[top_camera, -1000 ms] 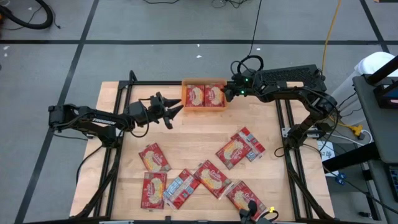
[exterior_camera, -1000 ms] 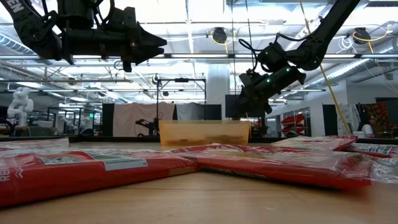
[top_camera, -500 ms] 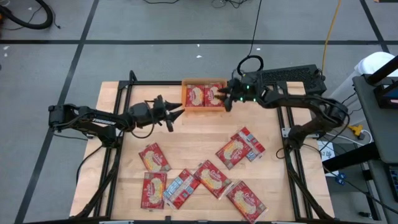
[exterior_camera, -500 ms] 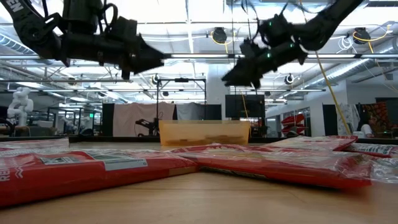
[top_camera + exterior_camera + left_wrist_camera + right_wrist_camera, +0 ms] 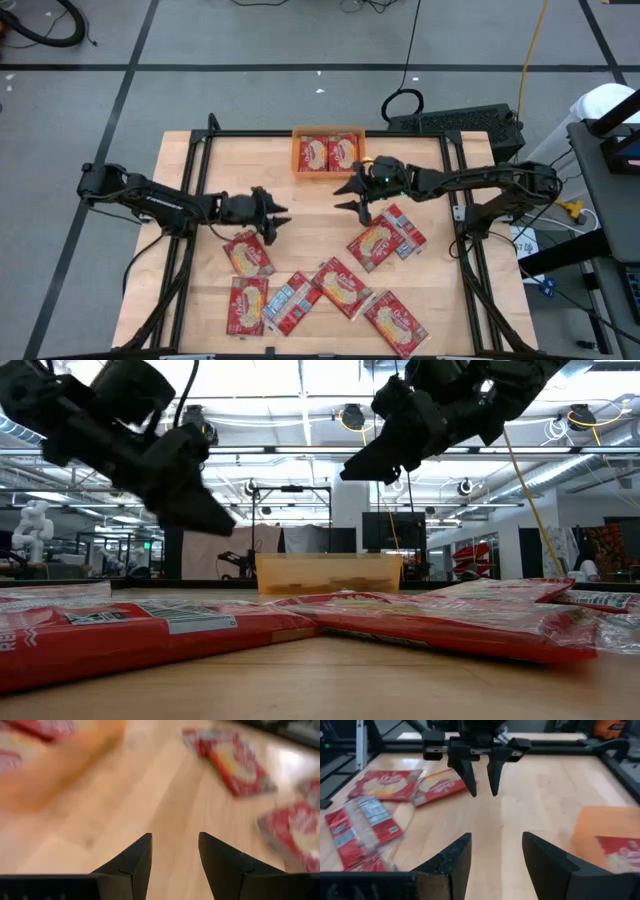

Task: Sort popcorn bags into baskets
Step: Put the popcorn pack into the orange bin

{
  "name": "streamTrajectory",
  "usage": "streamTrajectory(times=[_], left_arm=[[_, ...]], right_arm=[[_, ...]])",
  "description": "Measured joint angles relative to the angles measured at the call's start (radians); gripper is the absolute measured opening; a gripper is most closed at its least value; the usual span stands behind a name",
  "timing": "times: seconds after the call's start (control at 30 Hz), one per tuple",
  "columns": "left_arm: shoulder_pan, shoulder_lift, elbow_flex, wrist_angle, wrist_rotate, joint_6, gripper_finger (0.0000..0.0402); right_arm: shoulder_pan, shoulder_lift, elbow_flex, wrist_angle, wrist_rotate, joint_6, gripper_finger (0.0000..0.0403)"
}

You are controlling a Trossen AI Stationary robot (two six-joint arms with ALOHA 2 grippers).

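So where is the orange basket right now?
In the high view the orange basket sits at the table's far edge, centre, holding two popcorn bags, beyond both arms.

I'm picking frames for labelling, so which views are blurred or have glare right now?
Left wrist view: motion-smeared, the orange bin and packets soft, only its own pincer sharp. Low view: bright ceiling lights behind both arms, the left pincer streaked, nearest packets out of focus. Right wrist view: mild blur at the bin. High view: crisp, evenly lit.
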Motion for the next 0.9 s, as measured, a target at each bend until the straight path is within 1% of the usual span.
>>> streamTrajectory(times=[0.1, 0.17, 0.23, 0.33, 0.43, 0.5, 0.6, 0.67, 0.8, 0.9], left_arm=[[-0.056, 0.0, 0.002, -0.094, -0.013, -0.028, 0.0164], [-0.07, 0.0, 0.02, -0.21, -0.011, -0.068, 0.0164], [-0.073, 0.0, 0.057, -0.362, -0.007, -0.1, 0.0171], [-0.073, 0.0, 0.122, -0.597, -0.013, -0.106, 0.0193], [-0.063, 0.0, 0.189, -0.777, -0.012, -0.112, 0.0224], [-0.047, 0.0, 0.226, -0.877, 0.032, -0.118, 0.0247], [-0.028, 0.0, 0.245, -0.97, 0.144, -0.102, 0.0275], [-0.016, 0.0, 0.244, -1.007, 0.192, -0.083, 0.0287], [0.027, 0.0, 0.242, -1.086, 0.196, -0.07, 0.0293], [0.059, 0.0, 0.242, -1.106, 0.197, -0.044, 0.0285]], right_arm=[[0.022, 0.0, -0.016, 0.018, 0.004, 0.0, 0.0167], [0.032, 0.0, -0.049, 0.06, 0.004, 0.0, 0.0167], [0.038, 0.0, -0.095, 0.122, 0.004, 0.003, 0.0167], [0.044, 0.0, -0.168, 0.249, 0.005, 0.021, 0.0167], [0.044, 0.0, -0.239, 0.368, 0.006, 0.023, 0.0166], [0.042, 0.0, -0.269, 0.442, 0.012, 0.025, 0.0166], [0.042, 0.0, -0.29, 0.477, 0.052, 0.025, 0.0167], [0.042, 0.0, -0.291, 0.477, 0.055, 0.026, 0.0166], [0.042, 0.0, -0.291, 0.477, 0.055, 0.026, 0.0166], [0.042, 0.0, -0.291, 0.478, 0.055, 0.024, 0.0166]])
